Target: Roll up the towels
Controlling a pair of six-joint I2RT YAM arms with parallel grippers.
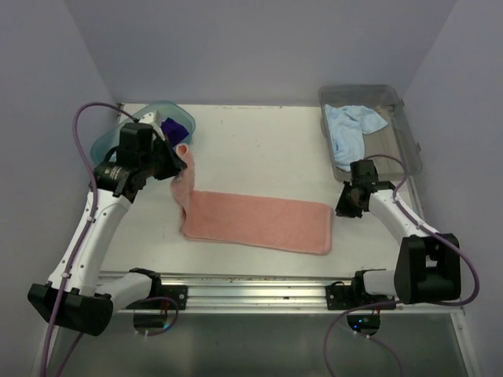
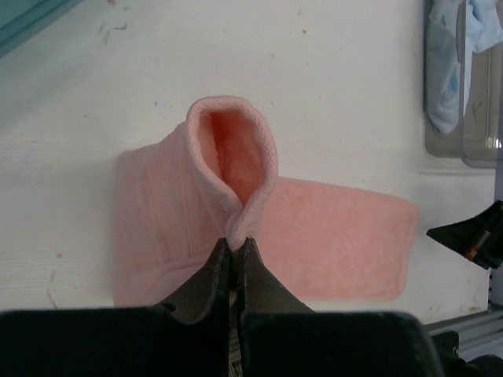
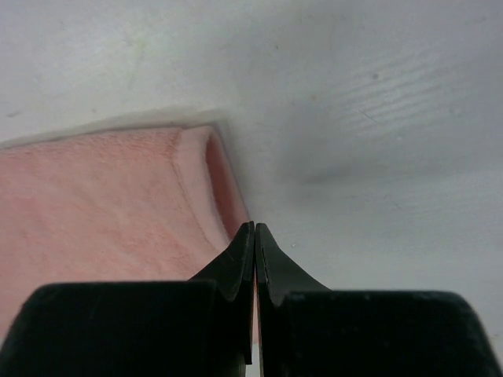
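Note:
The salmon pink towel (image 1: pixel 259 221) lies spread across the middle of the table. Its left end is lifted and curled into a loop (image 2: pixel 236 149). My left gripper (image 2: pixel 236 243) is shut on the edge of that raised end (image 1: pixel 182 161). At the towel's right end, my right gripper (image 1: pixel 346 206) is low over the table. It is shut (image 3: pixel 255 228), with nothing visible between its tips, right beside the towel's hem (image 3: pixel 212 181). A dark purple towel (image 1: pixel 177 126) sits in the teal tub. The light blue towel (image 1: pixel 350 126) lies in the grey bin.
The teal tub (image 1: pixel 110 141) stands at the back left, just behind my left gripper. The clear grey bin (image 1: pixel 405 145) stands at the back right, close behind my right arm. The metal rail (image 1: pixel 251 284) runs along the near edge.

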